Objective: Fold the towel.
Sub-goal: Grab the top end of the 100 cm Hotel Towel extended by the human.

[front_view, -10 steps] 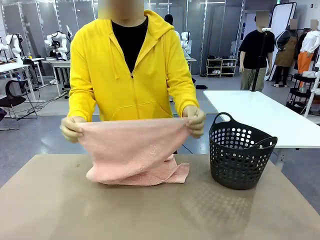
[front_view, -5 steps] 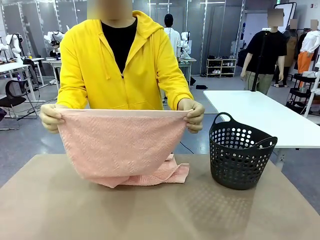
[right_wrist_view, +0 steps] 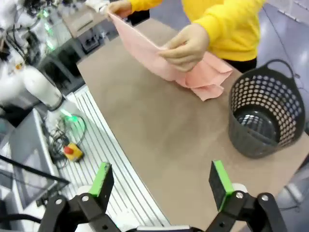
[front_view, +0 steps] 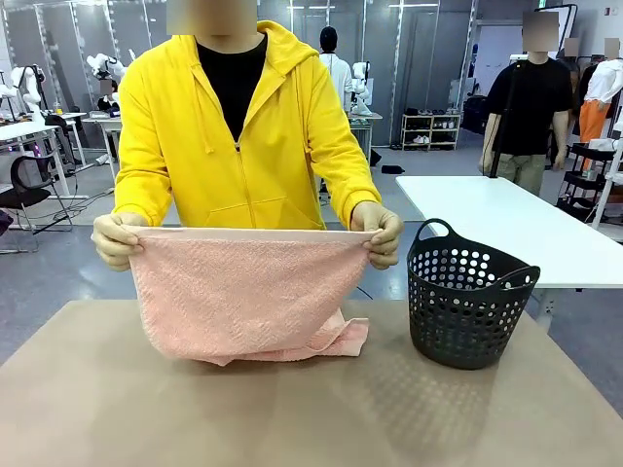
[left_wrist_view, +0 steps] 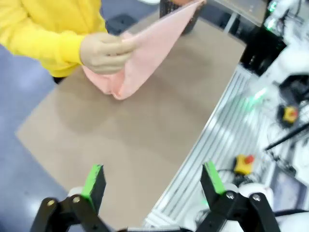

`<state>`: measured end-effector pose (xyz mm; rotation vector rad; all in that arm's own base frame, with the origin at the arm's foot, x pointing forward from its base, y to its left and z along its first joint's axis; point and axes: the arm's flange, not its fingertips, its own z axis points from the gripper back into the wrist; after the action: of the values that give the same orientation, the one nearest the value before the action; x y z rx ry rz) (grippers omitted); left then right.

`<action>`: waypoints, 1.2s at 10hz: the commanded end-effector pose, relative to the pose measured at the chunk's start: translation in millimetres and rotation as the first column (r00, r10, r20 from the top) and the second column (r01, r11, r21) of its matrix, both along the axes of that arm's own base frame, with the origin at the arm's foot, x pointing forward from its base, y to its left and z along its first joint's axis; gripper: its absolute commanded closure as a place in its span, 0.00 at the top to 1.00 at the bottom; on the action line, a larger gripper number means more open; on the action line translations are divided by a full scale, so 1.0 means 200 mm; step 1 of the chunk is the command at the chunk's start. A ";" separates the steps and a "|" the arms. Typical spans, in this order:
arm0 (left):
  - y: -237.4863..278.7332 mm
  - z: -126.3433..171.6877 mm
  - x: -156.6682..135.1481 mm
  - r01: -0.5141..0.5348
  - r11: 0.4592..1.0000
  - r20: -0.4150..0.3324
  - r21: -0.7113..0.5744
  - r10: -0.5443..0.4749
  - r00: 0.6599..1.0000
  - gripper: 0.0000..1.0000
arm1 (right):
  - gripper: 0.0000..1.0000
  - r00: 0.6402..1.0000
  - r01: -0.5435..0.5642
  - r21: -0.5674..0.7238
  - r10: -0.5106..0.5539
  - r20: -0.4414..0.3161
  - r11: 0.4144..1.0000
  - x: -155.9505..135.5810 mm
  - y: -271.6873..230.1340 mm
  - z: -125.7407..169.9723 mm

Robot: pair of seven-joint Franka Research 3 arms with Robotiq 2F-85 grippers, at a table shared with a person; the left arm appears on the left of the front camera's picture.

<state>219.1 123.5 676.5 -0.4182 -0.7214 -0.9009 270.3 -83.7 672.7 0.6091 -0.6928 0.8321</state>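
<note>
A person in a yellow hoodie holds the salmon-pink towel [front_view: 243, 292] by its two top corners above the far side of the table, its lower part bunched on the tabletop. The towel [left_wrist_view: 149, 48] hangs from one hand [left_wrist_view: 104, 52] in the left wrist view, and the towel [right_wrist_view: 159, 60] is pinched by a hand [right_wrist_view: 187, 46] in the right wrist view. My left gripper [left_wrist_view: 154, 181] is open, far back from the towel, past the table's near edge. My right gripper [right_wrist_view: 164, 183] is open too, well short of the towel.
A dark perforated basket [front_view: 467, 302] stands on the table to the towel's right; the basket [right_wrist_view: 265, 116] looks empty inside. The brown tabletop [front_view: 311, 409] is bare in front. A white table [front_view: 516, 229] and another person stand behind.
The person spread the towel wide and lifted its top edge, then lowered it slightly and drew the hands a little closer together. Both grippers stayed open.
</note>
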 end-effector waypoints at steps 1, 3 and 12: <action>-0.14 0.00 0.03 0.033 0.994 0.047 0.106 -0.039 0.998 1.00 | 1.00 0.998 -0.027 -0.138 0.033 0.047 0.990 0.06 0.14 0.02; -0.21 0.01 0.04 0.061 0.992 0.058 0.113 -0.068 0.996 1.00 | 1.00 0.997 -0.045 -0.177 0.056 0.054 0.983 0.08 0.21 0.04; -0.52 0.25 0.15 0.242 0.917 0.102 0.317 -0.287 0.953 1.00 | 1.00 0.945 -0.225 -0.355 0.292 0.147 0.908 0.19 0.52 0.27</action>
<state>231.4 44.9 705.4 -0.2856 -0.6905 -1.1952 291.9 -4.6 705.5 0.4133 -0.6497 1.1294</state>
